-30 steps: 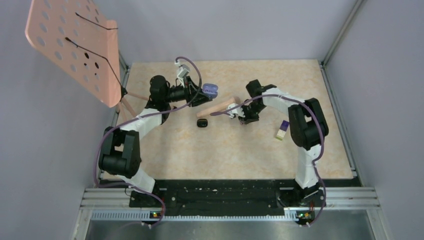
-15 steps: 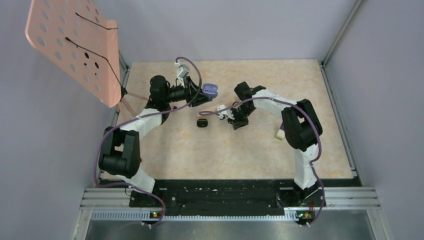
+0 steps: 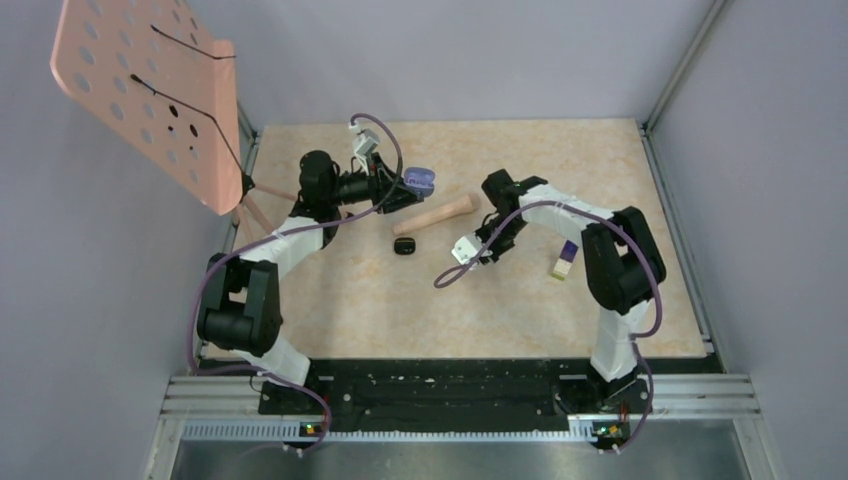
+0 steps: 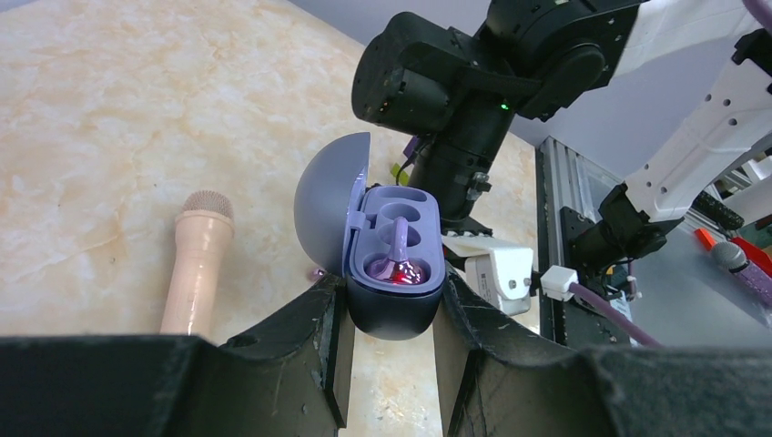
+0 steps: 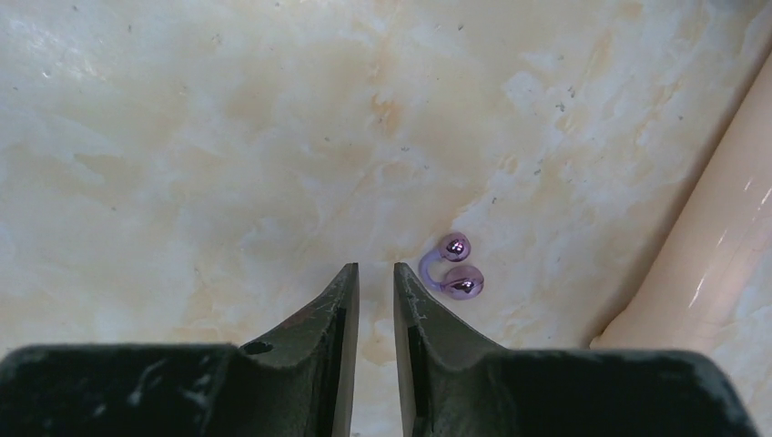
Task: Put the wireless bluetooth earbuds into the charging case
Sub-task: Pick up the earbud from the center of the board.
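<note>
The left claw (image 4: 391,309) clamps the base of an open purple charging case (image 4: 393,273), lid tipped back, apparently to present its slots; one purple earbud (image 4: 401,262) sits seated just beyond the fingertips, the neighbouring slot empty. The right claw (image 5: 375,282), fingers slightly parted and gripping nothing, hovers with a loose earbud (image 5: 451,270) lying just right of its tips, probably lining up a pick; a beige microphone (image 5: 701,264) lies further right

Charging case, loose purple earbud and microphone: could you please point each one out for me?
charging case (image 4: 393,314), left wrist view, on its dark lower shell.
loose purple earbud (image 5: 462,283), right wrist view, on its lower bead.
microphone (image 4: 193,273), left wrist view, on its handle.
</note>
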{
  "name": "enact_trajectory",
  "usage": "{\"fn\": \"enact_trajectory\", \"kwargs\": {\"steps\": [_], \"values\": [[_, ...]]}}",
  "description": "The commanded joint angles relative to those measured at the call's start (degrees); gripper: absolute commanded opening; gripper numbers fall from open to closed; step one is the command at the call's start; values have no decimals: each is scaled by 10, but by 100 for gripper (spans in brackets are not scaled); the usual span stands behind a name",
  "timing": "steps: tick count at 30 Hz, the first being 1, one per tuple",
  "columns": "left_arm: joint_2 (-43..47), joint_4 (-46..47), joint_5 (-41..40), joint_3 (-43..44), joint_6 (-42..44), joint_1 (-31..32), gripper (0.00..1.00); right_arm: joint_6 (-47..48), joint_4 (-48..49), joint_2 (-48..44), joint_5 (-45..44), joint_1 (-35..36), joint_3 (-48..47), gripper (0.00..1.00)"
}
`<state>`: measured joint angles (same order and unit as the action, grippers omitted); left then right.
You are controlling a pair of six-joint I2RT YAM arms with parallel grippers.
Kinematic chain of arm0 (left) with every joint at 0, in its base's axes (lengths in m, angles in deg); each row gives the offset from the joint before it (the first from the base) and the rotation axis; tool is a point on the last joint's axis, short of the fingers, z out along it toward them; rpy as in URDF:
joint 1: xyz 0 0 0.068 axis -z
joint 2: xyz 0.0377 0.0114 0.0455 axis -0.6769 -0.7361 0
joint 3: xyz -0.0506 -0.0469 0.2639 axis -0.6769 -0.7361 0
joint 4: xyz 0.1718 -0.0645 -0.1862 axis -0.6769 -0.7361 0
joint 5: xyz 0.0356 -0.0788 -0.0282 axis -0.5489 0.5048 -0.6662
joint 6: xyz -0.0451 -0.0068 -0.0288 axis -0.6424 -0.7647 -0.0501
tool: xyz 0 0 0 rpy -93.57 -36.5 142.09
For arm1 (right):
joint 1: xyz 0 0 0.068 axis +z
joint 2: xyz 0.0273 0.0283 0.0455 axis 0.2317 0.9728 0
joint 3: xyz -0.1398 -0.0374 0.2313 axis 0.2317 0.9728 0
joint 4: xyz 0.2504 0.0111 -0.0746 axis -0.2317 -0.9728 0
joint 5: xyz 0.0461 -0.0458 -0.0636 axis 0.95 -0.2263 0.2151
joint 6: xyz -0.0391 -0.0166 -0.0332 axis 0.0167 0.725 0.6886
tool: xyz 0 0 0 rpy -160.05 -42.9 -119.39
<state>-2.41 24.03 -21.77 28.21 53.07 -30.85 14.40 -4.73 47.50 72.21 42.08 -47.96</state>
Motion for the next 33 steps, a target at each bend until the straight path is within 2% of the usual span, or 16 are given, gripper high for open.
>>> {"fn": "enact_trajectory", "kwargs": {"steps": [1,22,33], "values": [[14,8,-5,3,9,-3,0,62,-1,23,-13,-4,-34,21],[4,6,-5,10,8,-5,0,94,25,72,-57,-4,-51,23],[5,3,-5,8,12,-8,0,101,3,82,-62,-5,-82,20]]}}
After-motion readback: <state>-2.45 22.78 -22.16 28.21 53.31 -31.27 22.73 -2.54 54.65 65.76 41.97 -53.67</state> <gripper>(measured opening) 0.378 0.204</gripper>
